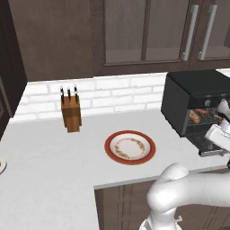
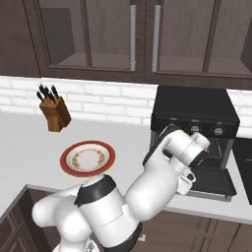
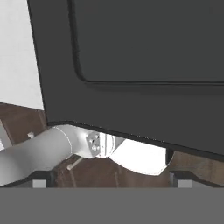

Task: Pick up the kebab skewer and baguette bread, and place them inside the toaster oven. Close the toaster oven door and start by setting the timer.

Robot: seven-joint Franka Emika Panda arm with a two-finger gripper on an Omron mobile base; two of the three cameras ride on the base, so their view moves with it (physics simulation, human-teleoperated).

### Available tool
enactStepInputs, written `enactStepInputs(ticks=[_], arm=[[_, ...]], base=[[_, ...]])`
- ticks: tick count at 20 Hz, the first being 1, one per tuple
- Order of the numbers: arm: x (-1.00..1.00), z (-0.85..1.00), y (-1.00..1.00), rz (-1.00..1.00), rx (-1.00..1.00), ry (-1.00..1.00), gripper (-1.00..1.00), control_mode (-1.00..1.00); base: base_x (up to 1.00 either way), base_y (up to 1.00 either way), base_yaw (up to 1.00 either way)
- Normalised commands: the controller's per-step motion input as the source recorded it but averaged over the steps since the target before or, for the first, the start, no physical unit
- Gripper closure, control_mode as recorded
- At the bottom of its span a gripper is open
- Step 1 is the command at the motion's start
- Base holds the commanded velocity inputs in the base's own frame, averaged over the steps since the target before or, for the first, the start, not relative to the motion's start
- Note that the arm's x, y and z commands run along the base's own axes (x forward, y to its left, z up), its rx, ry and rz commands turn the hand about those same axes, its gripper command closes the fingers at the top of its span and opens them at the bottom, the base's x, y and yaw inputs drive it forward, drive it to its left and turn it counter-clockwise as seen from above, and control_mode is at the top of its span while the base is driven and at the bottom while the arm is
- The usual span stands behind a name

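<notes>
My gripper (image 3: pixel 109 177) is spread wide with nothing between its fingers; in the hand view the two dark fingertips (image 3: pixel 40 178) stand far apart at the bottom edge, and just beyond them lies the toaster oven door (image 3: pixel 131 65), a flat black panel with a rounded window outline, folded down and open. Below the door's edge I see brown cabinet wood. In the left base view my hand sits at the right edge of the picture, low in front of the toaster oven (image 1: pixel 193 96), close to the lowered door (image 1: pixel 211 146). The oven is a matte black box standing on the pale counter (image 1: pixel 49 166) against the white brick wall. Inside its cavity, on the wire rack, lies the baguette bread (image 1: pixel 194 117), a golden-brown lump toward the left of the opening, and above and a little right of it the kebab skewer (image 1: pixel 201 110) shows as a thin reddish streak; I cannot tell whether the two touch. In the right base view my arm crosses in front of the oven (image 2: pixel 194 106) and hides most of the opening, while the open door (image 2: pixel 211 184) juts forward over the counter beneath it and the small knobs run along the top front. Well to the left of the oven, a red-rimmed plate (image 1: pixel 130 147) rests on the counter with no food on it, and farther left a wooden knife block (image 1: pixel 71 112) stands near the wall.
</notes>
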Motion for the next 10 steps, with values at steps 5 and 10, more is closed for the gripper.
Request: enactStepInputs(ticks=[5, 10], arm=[[0.92, 0.0, 0.77, 0.0, 0.0, -0.48, -1.0, -1.0], [0.99, 0.0, 0.82, 0.0, 0.0, -0.5, -1.0, -1.0]], base=[[0.0, 0.0, 0.0], [0.0, 0.0, 0.0]])
